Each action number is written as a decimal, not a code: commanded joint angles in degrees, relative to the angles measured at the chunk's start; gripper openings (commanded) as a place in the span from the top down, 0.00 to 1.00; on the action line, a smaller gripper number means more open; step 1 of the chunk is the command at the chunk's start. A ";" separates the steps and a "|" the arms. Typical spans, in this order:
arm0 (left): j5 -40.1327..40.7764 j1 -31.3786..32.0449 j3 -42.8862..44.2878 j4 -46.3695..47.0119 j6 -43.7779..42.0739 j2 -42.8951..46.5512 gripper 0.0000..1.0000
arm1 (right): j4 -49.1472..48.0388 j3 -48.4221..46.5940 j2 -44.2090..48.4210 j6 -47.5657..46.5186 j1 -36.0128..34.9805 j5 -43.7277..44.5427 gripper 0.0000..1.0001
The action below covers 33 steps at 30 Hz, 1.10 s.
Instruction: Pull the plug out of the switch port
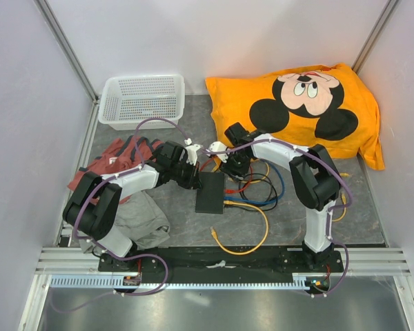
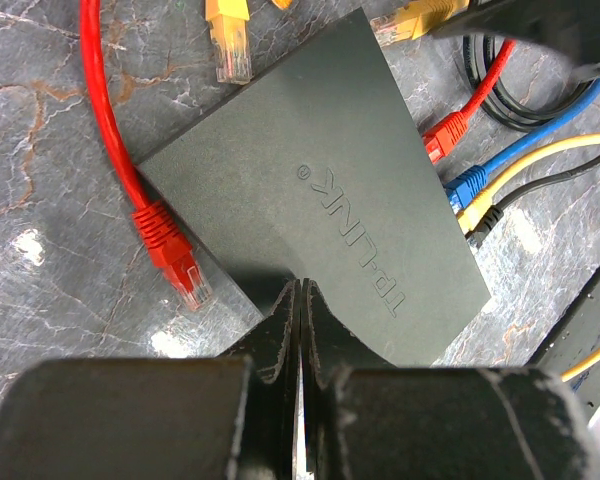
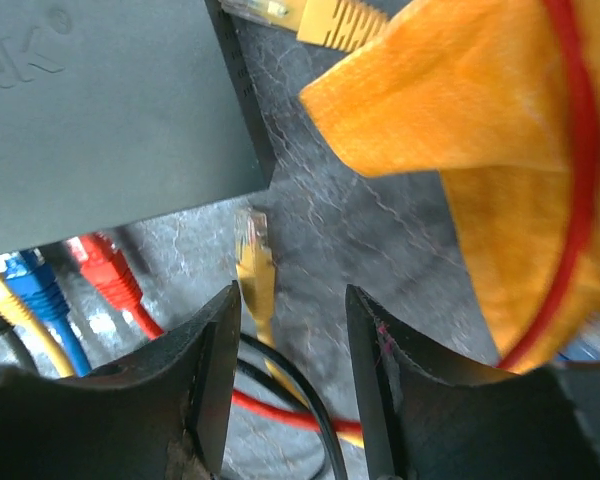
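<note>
Fingers of my left gripper are pressed together, tips at the switch's near edge. My right gripper stands parted. A yellow plug lies loose between its tips, just off the switch's corner, with orange cloth beyond.

The switch lay mid-table, my left gripper at its left edge and my right gripper over a loose plug off its far right corner. Cables lay to its right, with the basket and pillow behind.

White basket beside orange pillow at back, crumpled clothes at left
</note>
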<state>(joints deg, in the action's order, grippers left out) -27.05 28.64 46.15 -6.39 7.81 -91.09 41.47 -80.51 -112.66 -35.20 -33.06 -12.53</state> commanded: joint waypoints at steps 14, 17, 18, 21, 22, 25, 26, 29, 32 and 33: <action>2.61 0.19 -0.36 0.94 -1.31 1.62 0.98 | 8.94 -14.39 2.97 5.49 -0.17 -15.13 0.86; 2.53 0.27 -0.19 0.94 -1.31 1.44 0.98 | 15.10 -22.04 3.94 6.11 -0.08 -24.97 0.86; 2.53 0.27 -0.27 0.94 -1.31 1.35 0.99 | 16.35 -23.54 3.94 6.46 -0.08 -28.82 0.86; 2.61 0.27 -0.27 0.94 -1.31 1.53 0.98 | 20.04 -28.73 3.94 8.74 -0.08 -35.07 0.87; 2.61 0.27 -0.27 0.86 -1.40 1.53 0.98 | 20.31 -30.48 3.85 9.62 -0.08 -35.88 0.86; 2.79 0.27 -0.27 0.94 -1.31 1.62 0.98 | 20.05 -32.60 3.94 12.70 0.01 -37.73 0.86; 2.88 0.27 -0.27 0.86 -1.31 1.62 0.98 | 19.70 -33.04 4.11 13.74 -0.08 -38.17 0.87; 4.19 0.27 0.08 0.07 -1.75 2.23 0.98 | 19.78 -36.46 5.61 14.46 0.01 -39.76 0.88; 7.09 0.27 1.13 -1.60 -3.33 3.11 0.98 | 19.87 -41.99 6.93 15.68 0.10 -40.72 0.90; 8.14 0.19 1.57 -2.04 -4.29 3.28 0.99 | 19.87 -43.49 7.10 17.17 0.36 -41.51 0.91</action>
<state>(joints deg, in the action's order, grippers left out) -23.79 28.73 46.06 -6.13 7.57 -90.39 61.47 -115.79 -109.43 -21.58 -33.15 -48.23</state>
